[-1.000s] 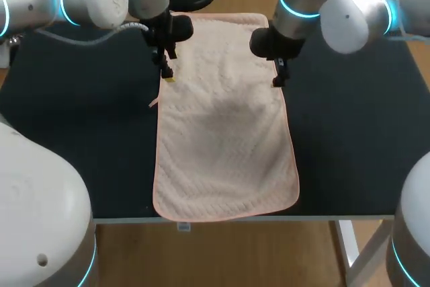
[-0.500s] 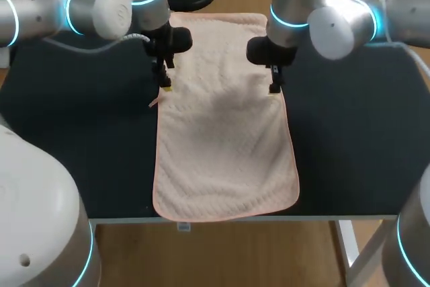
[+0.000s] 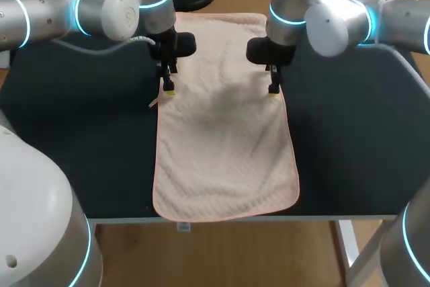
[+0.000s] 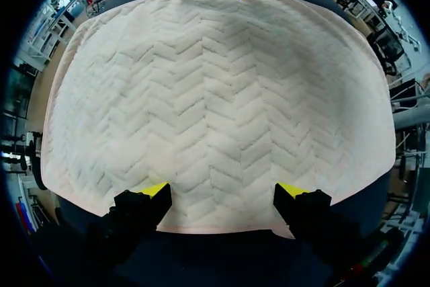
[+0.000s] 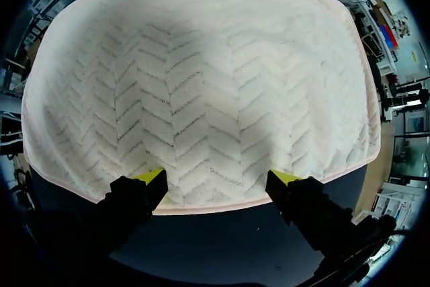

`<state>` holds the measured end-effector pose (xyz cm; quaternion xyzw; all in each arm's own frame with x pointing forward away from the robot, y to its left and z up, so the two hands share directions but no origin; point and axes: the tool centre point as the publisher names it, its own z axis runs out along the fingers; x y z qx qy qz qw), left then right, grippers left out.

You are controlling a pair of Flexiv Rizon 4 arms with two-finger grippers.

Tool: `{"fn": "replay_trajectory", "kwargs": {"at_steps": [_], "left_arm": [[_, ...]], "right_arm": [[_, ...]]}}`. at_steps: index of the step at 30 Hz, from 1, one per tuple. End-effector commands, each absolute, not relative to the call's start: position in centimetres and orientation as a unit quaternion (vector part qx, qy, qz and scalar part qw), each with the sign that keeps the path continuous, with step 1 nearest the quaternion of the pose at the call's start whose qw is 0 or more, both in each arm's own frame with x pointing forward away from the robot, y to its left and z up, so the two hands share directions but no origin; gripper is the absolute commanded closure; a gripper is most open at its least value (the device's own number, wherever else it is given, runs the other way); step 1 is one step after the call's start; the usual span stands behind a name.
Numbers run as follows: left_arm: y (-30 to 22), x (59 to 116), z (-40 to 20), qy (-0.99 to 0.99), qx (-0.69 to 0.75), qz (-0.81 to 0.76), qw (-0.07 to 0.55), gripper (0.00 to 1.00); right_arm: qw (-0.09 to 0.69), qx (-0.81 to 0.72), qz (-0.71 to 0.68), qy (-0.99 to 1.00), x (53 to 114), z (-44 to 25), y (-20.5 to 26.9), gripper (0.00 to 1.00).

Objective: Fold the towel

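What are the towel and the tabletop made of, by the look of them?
Towel: soft cloth, likely cotton, pale pink, matte; its raised zigzag weave and stitched hem show in the wrist views. Tabletop: dark and matte with no glare, perhaps a rubber or fabric mat; the look leaves it open.

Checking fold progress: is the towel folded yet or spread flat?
Spread flat: the towel lies full length, no part turned over itself; slight wrinkles only.
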<state>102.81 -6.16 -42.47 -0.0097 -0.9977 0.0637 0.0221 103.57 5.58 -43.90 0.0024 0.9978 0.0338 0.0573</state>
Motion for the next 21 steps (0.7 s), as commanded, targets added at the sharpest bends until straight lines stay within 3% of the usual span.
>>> {"fn": "replay_trajectory", "kwargs": {"at_steps": [1,14,16,17,18,19,20,21], "left_arm": [[-6.36,103.40,-43.31,-0.998,-0.008,0.063,0.031,0.00],[-6.39,103.46,-43.68,-0.998,0.000,0.055,0.035,0.03],[-6.46,103.47,-43.72,-0.998,0.001,0.052,0.036,0.46],[-6.45,103.48,-43.73,-0.998,0.001,0.049,0.034,0.78],[-6.46,103.48,-43.74,-0.998,0.002,0.048,0.033,1.00],[-6.46,103.48,-43.74,-0.998,0.002,0.048,0.034,1.00],[-6.47,103.48,-43.75,-0.998,0.003,0.047,0.033,1.00],[-6.48,103.48,-43.75,-0.998,0.004,0.048,0.032,1.00]], "right_arm": [[0.045,0.001,0.032,0.999,104.16,-44.56,5.63,0.00],[0.024,-0.005,0.033,0.999,104.09,-44.94,5.68,0.00],[0.022,-0.005,0.033,0.999,104.05,-44.95,5.66,0.00],[0.021,-0.005,0.033,0.999,104.03,-44.95,5.64,0.25],[0.021,-0.005,0.033,0.999,104.00,-44.92,5.61,0.56],[0.020,-0.004,0.034,0.999,103.99,-44.91,5.59,0.66],[0.020,-0.004,0.034,0.999,103.97,-44.92,5.54,0.93],[0.020,-0.004,0.034,0.999,103.96,-44.92,5.52,1.00]]}}
